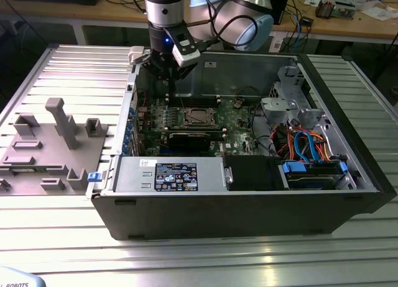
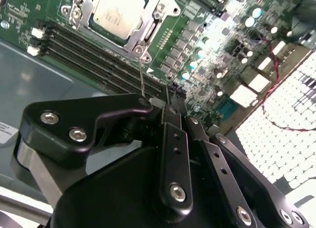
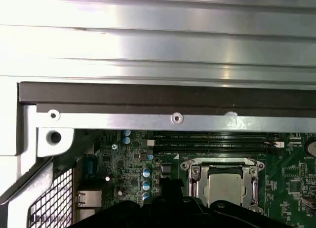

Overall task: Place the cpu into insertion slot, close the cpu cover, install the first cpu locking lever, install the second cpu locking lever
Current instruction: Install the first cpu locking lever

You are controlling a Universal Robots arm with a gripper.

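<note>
Ribbed aluminium bench, open black PC case | silvery square cpu already seated in metal-rimmed insertion slot, silvery frame cpu cover down | black gripper hovering just beside, clenched on nothing | could snag the thin wire locking lever or scrape green board.

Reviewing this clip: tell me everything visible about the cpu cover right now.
The cpu cover is a thin silvery metal frame with a large square window, lying flat and closed over the insertion slot on the green board. Through its window the cpu shows its pale metal top. Screws and small tabs sit at the frame's corners. In the first wrist view it appears beside the long memory slots. The pincer hangs above the board, not touching the cover.
</note>
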